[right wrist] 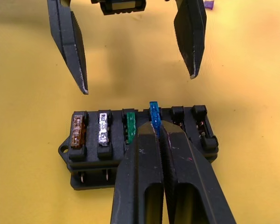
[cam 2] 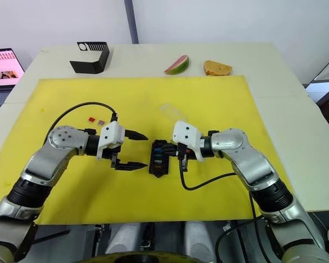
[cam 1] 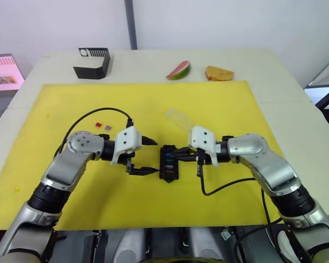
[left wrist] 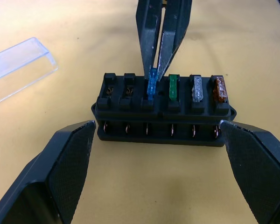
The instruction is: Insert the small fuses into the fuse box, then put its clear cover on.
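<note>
The black fuse box (cam 1: 168,163) lies on the yellow mat between my two grippers. Amber (left wrist: 219,88), grey (left wrist: 196,88) and green (left wrist: 173,87) fuses stand in one row of its slots. My right gripper (right wrist: 154,127) is shut on the blue fuse (right wrist: 153,113), which stands upright in the slot beside the green one. My left gripper (cam 1: 149,156) is open, a short way from the box's left side, with nothing in it. A red fuse (cam 1: 98,125) and a purple fuse (cam 1: 107,127) lie loose on the mat behind my left arm. The clear cover (cam 1: 179,119) lies just beyond the box.
A larger black angular box (cam 1: 92,63) with a white vent stands at the table's back left. A watermelon slice (cam 1: 178,70) and a piece of bread (cam 1: 219,73) lie at the back. A screen (cam 1: 3,71) stands off the table's left edge.
</note>
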Available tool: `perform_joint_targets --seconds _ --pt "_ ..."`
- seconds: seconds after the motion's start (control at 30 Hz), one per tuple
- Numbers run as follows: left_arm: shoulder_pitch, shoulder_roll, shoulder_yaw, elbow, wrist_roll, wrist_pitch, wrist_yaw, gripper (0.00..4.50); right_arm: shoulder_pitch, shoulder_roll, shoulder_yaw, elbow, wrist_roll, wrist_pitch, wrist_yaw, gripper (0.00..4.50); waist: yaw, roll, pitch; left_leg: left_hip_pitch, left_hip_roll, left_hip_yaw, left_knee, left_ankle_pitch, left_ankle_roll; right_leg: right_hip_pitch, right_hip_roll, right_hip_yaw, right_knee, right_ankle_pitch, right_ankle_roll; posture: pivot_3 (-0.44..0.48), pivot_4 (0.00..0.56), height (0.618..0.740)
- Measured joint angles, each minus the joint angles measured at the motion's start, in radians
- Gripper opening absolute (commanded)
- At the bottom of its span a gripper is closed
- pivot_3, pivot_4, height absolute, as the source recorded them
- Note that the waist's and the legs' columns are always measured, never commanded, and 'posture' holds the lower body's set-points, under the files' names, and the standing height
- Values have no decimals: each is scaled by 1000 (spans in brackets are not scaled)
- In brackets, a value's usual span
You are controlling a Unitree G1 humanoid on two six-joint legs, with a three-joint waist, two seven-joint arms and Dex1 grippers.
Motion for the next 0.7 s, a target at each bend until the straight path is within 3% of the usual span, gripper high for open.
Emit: perform_joint_targets --seconds 0.7 --pt "0 -8 0 0 1 0 0 4460 0 3 10 35 -41 -63 1 0 0 0 0 0 0 0 0 0 -1 0 0 0 0 0 0 0 150 740"
